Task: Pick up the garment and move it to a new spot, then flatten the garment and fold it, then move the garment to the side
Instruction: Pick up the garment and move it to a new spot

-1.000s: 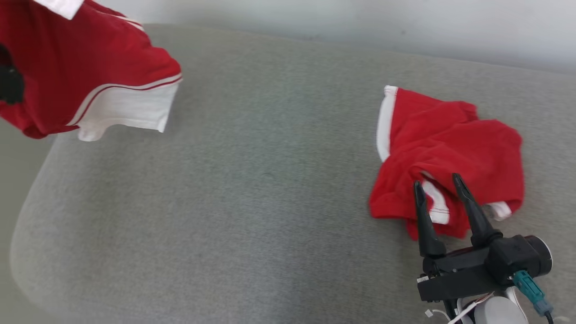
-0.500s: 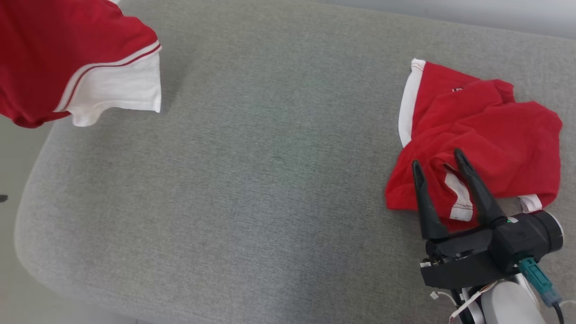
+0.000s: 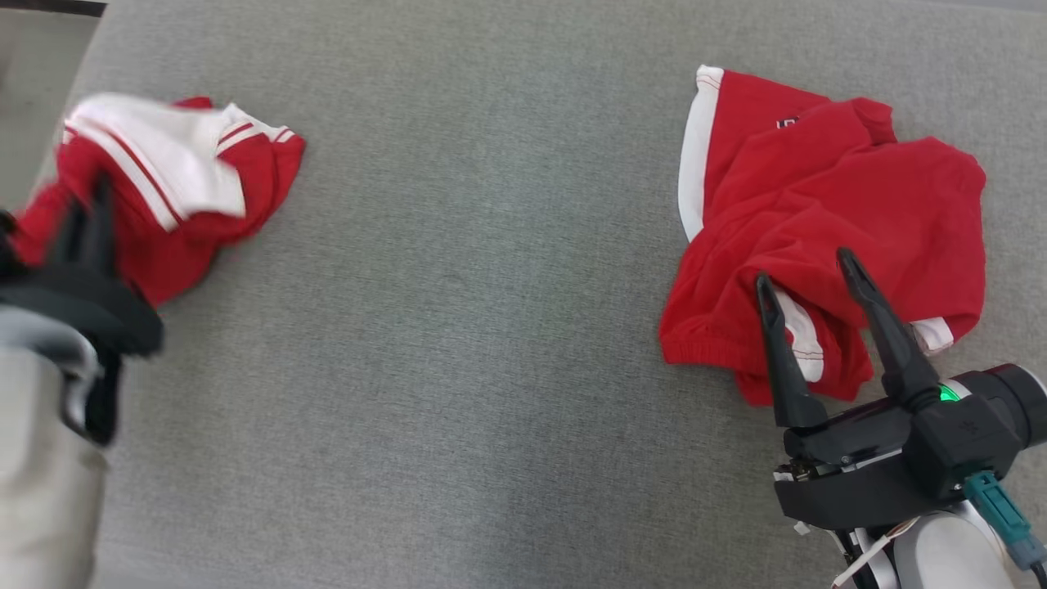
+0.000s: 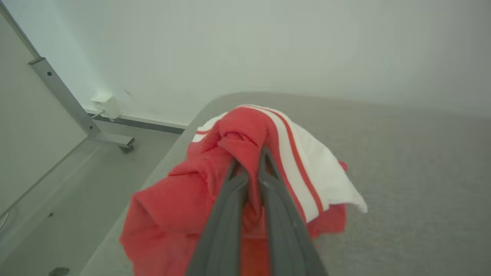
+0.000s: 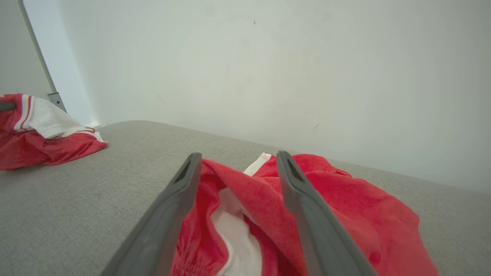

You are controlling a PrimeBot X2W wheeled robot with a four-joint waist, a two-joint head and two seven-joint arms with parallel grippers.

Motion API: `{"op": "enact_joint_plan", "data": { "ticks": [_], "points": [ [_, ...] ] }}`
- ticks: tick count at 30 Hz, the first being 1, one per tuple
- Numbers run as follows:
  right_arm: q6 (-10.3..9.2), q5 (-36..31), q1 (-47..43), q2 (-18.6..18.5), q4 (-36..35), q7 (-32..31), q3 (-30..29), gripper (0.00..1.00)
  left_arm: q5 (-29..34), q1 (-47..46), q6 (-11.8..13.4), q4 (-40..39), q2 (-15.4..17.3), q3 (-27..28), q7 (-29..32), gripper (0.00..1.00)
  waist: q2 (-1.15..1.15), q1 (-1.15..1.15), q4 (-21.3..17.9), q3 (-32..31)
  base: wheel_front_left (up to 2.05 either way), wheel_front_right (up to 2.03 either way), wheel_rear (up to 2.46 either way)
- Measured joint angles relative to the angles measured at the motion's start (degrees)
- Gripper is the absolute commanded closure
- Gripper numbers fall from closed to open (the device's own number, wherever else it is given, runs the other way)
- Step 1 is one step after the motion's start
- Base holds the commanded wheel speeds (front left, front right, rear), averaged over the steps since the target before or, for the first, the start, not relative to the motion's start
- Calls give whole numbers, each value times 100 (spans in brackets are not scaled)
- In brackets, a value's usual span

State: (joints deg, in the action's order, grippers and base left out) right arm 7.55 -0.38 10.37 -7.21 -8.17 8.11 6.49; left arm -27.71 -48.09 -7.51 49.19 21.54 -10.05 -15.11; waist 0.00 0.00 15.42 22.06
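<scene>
A red garment (image 3: 176, 184) with white striped panels lies bunched at the left end of the grey cushion (image 3: 458, 327). My left gripper (image 3: 86, 219), blurred, is shut on its red cloth. The left wrist view shows the two fingers (image 4: 234, 191) pressed together with a fold of the garment (image 4: 172, 214) pinched at the left gripper (image 4: 249, 163) tips. A second crumpled red garment (image 3: 826, 204) with white trim lies at the right. My right gripper (image 3: 806, 272) stands open just above its near edge, fingers either side of a white band. The right wrist view shows the right gripper (image 5: 238, 157) over that cloth (image 5: 345, 207).
The cushion's rounded left edge drops to a pale floor (image 3: 33, 49). A metal frame leg (image 4: 76, 111) and a white wall box (image 4: 105, 105) stand beyond that edge. A plain white wall (image 5: 268, 76) runs behind the cushion. Bare grey fabric lies between the two garments.
The left garment was hanging high at the upper left; now it rests bunched on the cushion's left end, with the left arm in view. The head camera has tilted down. The right gripper stays open.
</scene>
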Motion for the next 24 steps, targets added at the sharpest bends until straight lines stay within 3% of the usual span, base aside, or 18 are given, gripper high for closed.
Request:
{"op": "enact_joint_plan", "data": {
  "ticks": [2, 3, 4, 8, 14, 24],
  "points": [
    [0, -13, -8, -7, -62, -29, -11, 0, -13, 122, 0, 155, -92, -57, 0, 100, 0, 0, -28, 35, 0, 0, 0],
    [0, -14, -9, -7, -76, -51, -14, 0, -18, 147, 0, 233, -108, -90, 0, 33, 0, 1, -38, 46, 0, 0, 0],
    [0, -15, -9, -4, -90, -55, -13, 0, -11, 163, 0, 282, -109, -129, 0, 0, 0, 1, -45, 52, 0, 0, 0],
    [0, -19, -25, 45, -118, -51, 9, 0, 42, 141, 0, 161, -40, -119, 1, 0, 0, 1, -39, -7, 0, 0, 0],
    [0, 145, -31, 116, 15, 137, 5, 0, 404, -99, 0, -619, 261, 415, 0, 0, 0, 0, -24, -248, 0, 0, 0],
    [0, 443, -282, 254, 460, 475, -264, 0, 825, 242, 0, -1839, 176, 316, 0, 0, 0, -1, -341, -838, 0, 0, 0]
  ]
}}
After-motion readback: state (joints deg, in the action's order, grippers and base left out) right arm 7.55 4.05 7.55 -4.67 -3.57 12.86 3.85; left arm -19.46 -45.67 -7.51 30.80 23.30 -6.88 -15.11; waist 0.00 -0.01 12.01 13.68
